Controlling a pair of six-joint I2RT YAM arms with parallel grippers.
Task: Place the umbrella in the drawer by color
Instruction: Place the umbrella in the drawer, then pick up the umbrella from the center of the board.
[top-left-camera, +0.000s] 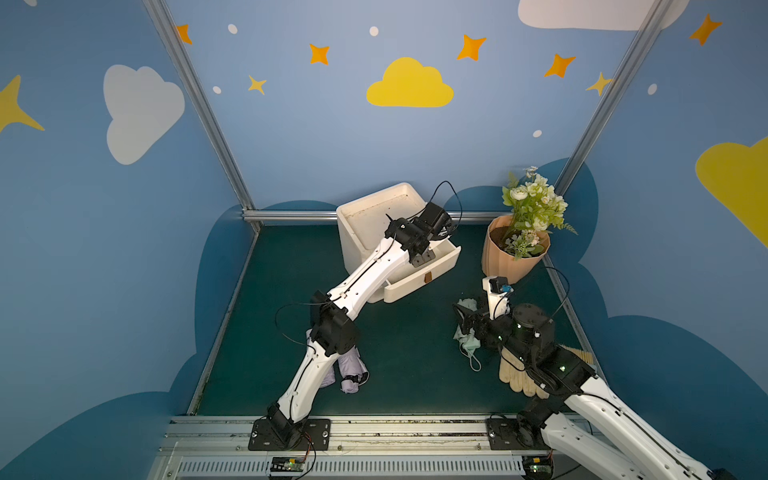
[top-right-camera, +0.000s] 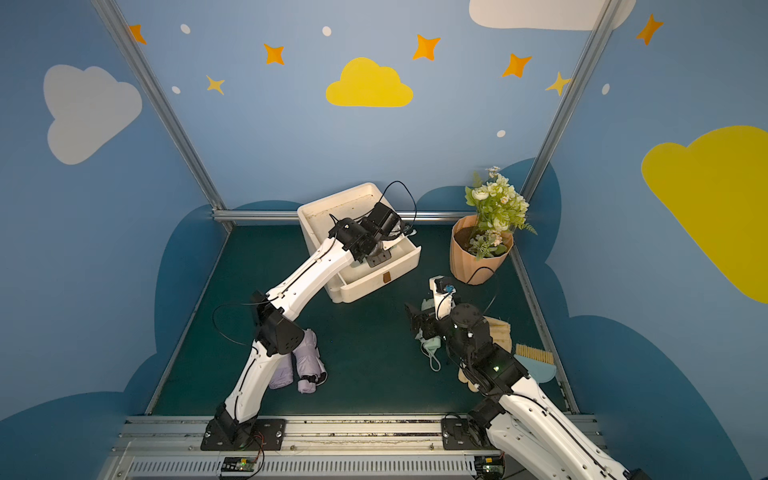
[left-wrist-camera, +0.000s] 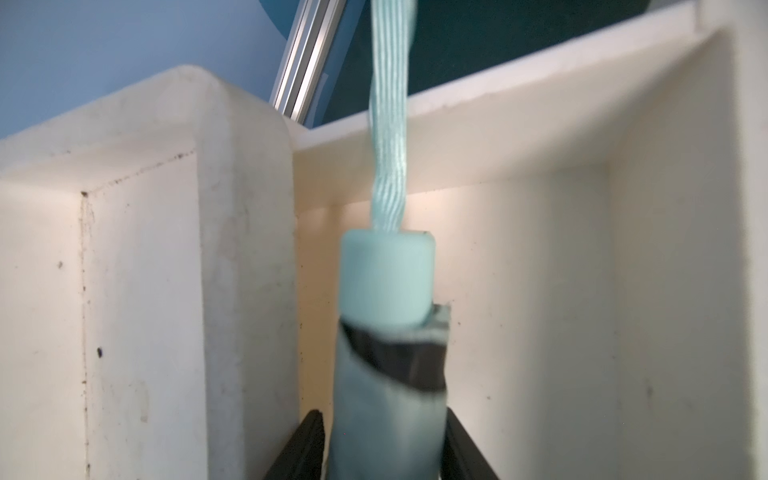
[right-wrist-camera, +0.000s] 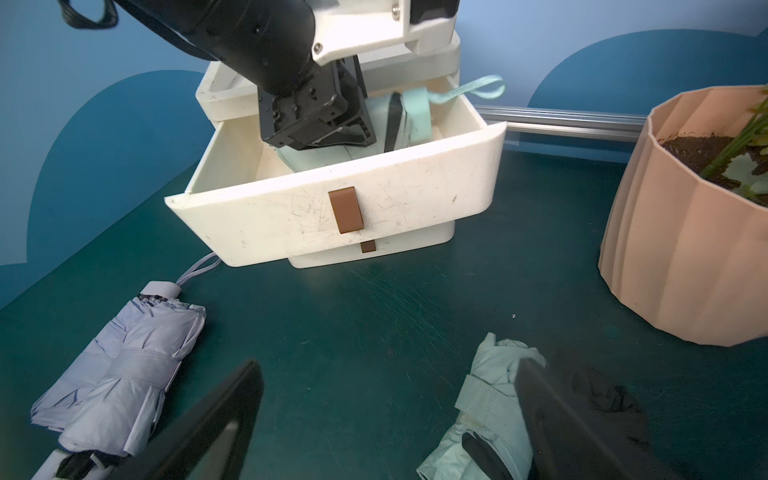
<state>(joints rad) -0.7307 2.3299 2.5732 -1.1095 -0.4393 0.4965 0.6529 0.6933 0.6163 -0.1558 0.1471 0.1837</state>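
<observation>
The mint umbrella (right-wrist-camera: 399, 120) lies inside the open drawer (right-wrist-camera: 332, 216). It sits between the fingers of the left claw (left-wrist-camera: 382, 419). I cannot tell if they pinch it or hang loose. It would be best to open wide, then lift straight up so nothing snags.

The right claw (right-wrist-camera: 388, 370) is spread and empty, in front of the drawer.

The right wrist view shows the strap (right-wrist-camera: 478, 89) poking over the drawer's wall. In both top views the arm mostly hides the umbrella.

Mint umbrellas (right-wrist-camera: 417, 112) (right-wrist-camera: 486, 399): two. Lavender umbrellas (right-wrist-camera: 124, 357): one or two, indistinct. Drawer unit (right-wrist-camera: 270, 216): one. Flower pot (right-wrist-camera: 681, 249): one. Brush (top-right-camera: 534, 355): one.
</observation>
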